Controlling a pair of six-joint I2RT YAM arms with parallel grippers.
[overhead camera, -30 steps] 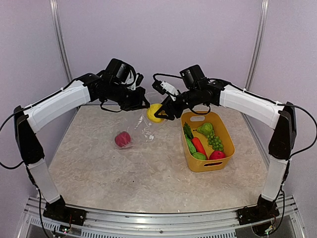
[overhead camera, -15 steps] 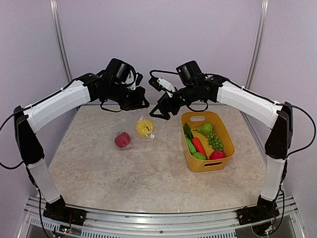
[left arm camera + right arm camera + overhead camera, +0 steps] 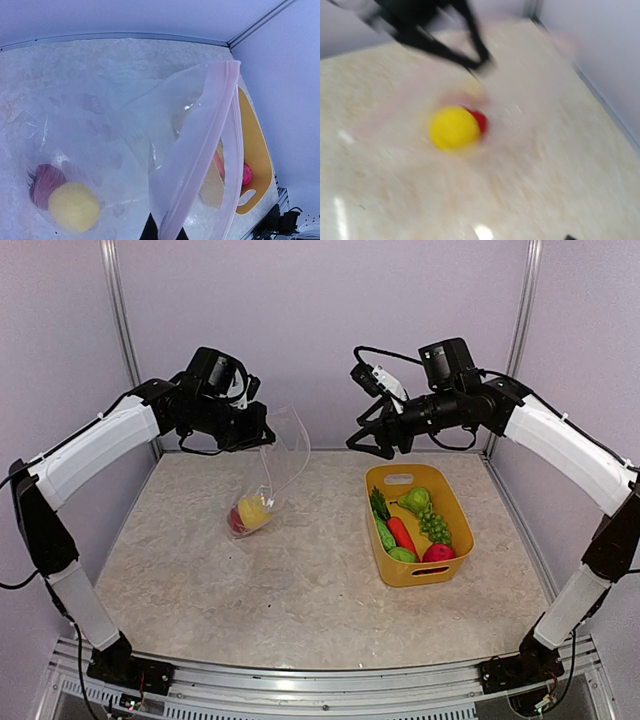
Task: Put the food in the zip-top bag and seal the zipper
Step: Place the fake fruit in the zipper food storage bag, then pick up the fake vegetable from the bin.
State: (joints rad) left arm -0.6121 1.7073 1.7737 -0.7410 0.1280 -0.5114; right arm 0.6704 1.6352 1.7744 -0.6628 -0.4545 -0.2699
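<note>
left tool (image 3: 259,438): clenched on bag (image 3: 283,455) mouth, hold it high, wide | right tool (image 3: 372,445): released, empty | next: take food (image 3: 402,534) from basket (image 3: 420,576), drop over mouth centre

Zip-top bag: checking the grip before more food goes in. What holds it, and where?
The left gripper pinches the zip-top bag in its jaws by the zipper strip at the mouth.

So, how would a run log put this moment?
left gripper: holds zip-top bag up | inside: yellow fruit, red fruit | right gripper: open, empty | basket: more food
</note>
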